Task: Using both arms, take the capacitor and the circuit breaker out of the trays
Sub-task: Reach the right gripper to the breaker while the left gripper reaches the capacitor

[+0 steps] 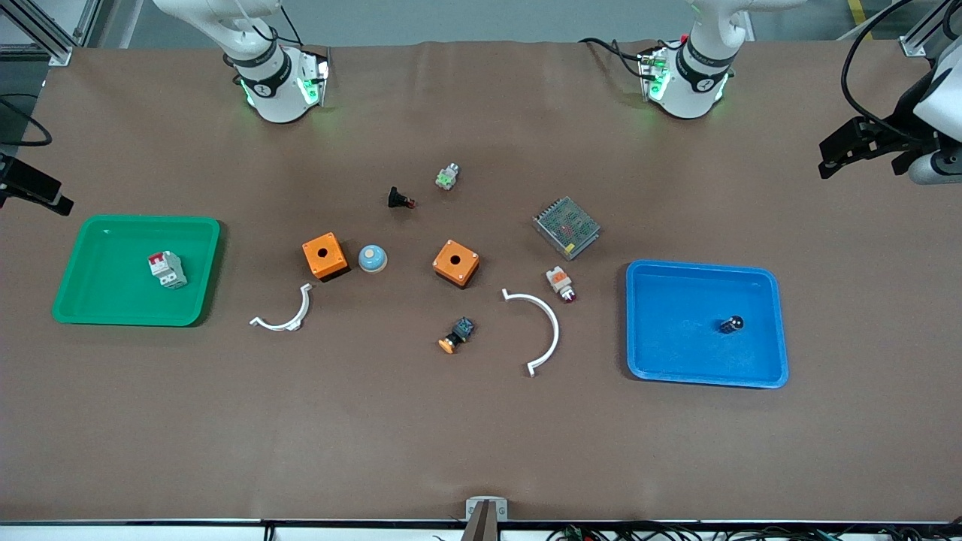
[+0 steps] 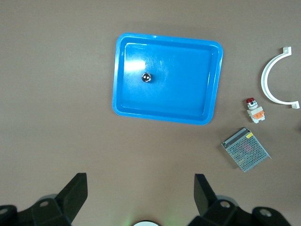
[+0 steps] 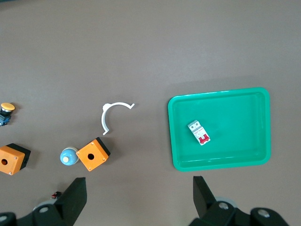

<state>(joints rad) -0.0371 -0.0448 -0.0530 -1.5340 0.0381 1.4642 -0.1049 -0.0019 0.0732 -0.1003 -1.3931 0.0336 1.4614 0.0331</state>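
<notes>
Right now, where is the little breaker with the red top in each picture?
Front view: the breaker lies in the green tray, toward the right arm's end of the table.
Left wrist view: not in it; only the blue tray shows there.
Right wrist view: the breaker lies inside the green tray.
Shared landmark: the green tray; no pincer is touching it.

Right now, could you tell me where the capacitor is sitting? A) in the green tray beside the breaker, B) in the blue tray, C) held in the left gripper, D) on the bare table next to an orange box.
B: the capacitor lies alone in the blue tray, while the breaker is in the green tray, and both grippers are open and empty.
</notes>
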